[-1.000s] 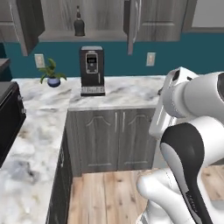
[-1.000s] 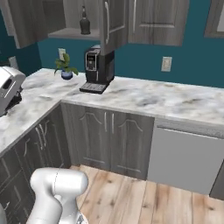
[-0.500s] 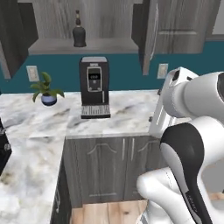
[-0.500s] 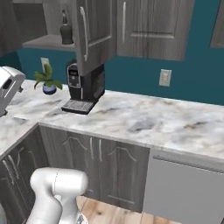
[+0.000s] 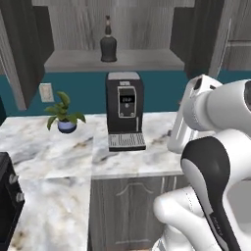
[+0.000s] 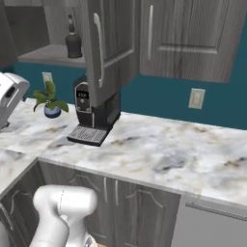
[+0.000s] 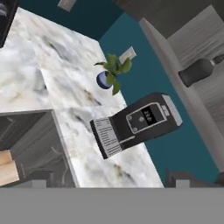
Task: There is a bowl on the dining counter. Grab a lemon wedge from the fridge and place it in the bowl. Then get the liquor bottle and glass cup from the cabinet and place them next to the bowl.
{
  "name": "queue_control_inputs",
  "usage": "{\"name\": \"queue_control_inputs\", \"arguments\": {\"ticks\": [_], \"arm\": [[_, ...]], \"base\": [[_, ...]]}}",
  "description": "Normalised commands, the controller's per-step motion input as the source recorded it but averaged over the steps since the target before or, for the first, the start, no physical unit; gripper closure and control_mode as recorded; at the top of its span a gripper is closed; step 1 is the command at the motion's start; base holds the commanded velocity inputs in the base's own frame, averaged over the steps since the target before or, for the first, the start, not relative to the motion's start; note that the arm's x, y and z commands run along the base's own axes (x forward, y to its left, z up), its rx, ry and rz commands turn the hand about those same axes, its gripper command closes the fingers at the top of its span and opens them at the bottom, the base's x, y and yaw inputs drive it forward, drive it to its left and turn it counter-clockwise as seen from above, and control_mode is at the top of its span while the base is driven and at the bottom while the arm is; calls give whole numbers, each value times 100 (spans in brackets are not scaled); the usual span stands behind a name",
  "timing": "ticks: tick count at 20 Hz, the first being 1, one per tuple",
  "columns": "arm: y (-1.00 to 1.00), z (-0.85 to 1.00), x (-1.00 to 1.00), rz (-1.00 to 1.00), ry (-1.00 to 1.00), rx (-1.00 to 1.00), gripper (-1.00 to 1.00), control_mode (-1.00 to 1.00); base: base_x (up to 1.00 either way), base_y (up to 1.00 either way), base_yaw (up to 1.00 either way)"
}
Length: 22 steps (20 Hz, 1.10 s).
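While the arm (image 5: pixel 215 162) bulks up at the near right of the left base view, an open upper cabinet (image 5: pixel 115 34) stands straight ahead over a marble counter (image 5: pixel 59 152). On the cabinet's shelf stands the liquor bottle (image 5: pixel 108 45), dark and upright, roughly in the middle of the opening; the right base view shows it (image 6: pixel 73 42) on that shelf just left of the swung-open cabinet door (image 6: pixel 106 48), and the hand view catches it (image 7: pixel 199 71) at its right edge, turned sideways by the roll of the camera.

Directly below the bottle, a black coffee machine (image 5: pixel 125 117) sits on the counter against the teal wall, its drip tray facing the near side. To its left is a small potted plant (image 5: pixel 63 117) in a blue pot, and further left a wall outlet (image 5: pixel 46 91). A black appliance (image 5: pixel 10 196) edges in at the near left.

As for the gripper (image 7: pixel 109 181), its finger tips stand far apart at the bottom of the hand view, wide open with nothing between them, well short of the bottle and aimed toward the coffee machine and plant.
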Motion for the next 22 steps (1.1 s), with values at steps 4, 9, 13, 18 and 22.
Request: {"name": "queue_control_inputs", "arguments": {"ticks": [4,9,13,18,22], "arm": [[0,0,0,0,0,0,-100,100],[0,0,0,0,0,0,-100,100],[0,0,0,0,0,0,-100,100],[0,0,0,0,0,0,-100,100],[0,0,0,0,0,0,-100,100]], "base": [[52,43,0],[56,25,0],[43,22,0],[24,25,0],[33,36,0]]}}
